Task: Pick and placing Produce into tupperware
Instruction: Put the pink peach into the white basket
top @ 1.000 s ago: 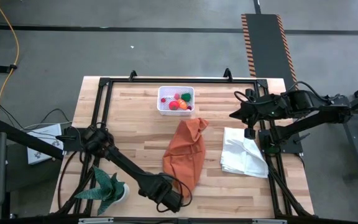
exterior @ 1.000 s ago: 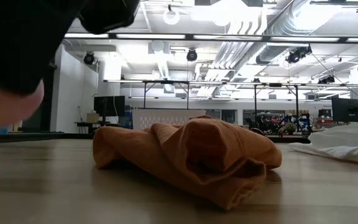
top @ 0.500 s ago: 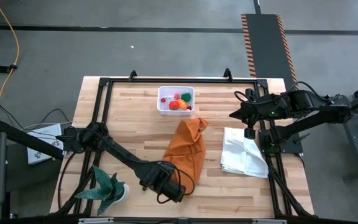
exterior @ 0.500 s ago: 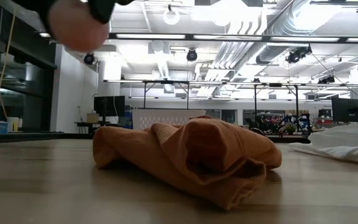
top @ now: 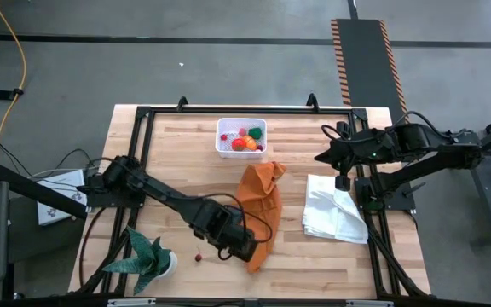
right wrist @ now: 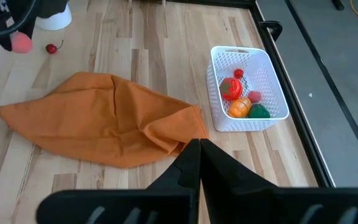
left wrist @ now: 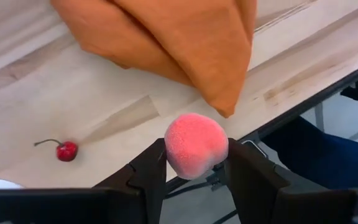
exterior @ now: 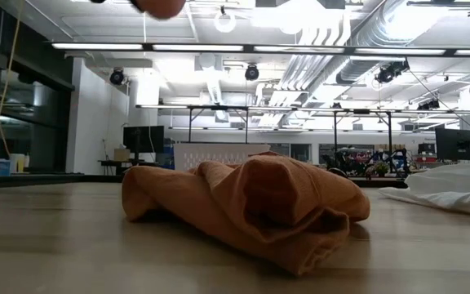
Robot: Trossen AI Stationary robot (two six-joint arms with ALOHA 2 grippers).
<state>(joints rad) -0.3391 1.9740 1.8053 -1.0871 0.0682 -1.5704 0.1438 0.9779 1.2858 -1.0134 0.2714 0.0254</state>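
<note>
**A:** Where's your left claw [left wrist: 194,180] sitting?

**B:** Look at the high view: it's at about seven o'clock on the bench [top: 186,162], just beside the near corner of the orange cloth [top: 258,209]. Your left wrist view shows it clamped on a pink fruit [left wrist: 196,145], one finger [left wrist: 151,171] on each side. At nine o'clock from the claw in the high view, a cherry [top: 198,256] lies alone on the wood, close to the potted plant [top: 149,256].

**A:** Does the overhead show the pink fruit?

**B:** No, the claw hides it there. You only get it from the left wrist camera, and small in the right wrist view, near the cherry. The low view catches just a blurred pink blob at its upper edge, above the cloth.

**A:** And the tupperware [top: 241,138]?

**B:** At twelve o'clock, by the far edge, well apart from the left claw. Your right wrist view shows the produce [right wrist: 242,99] inside: red, orange, green and pink pieces.

**A:** The right side?

**B:** The right claw [right wrist: 197,152] is pinched together with nothing in it, waiting at two o'clock beyond the white cloth [top: 335,213].
</note>
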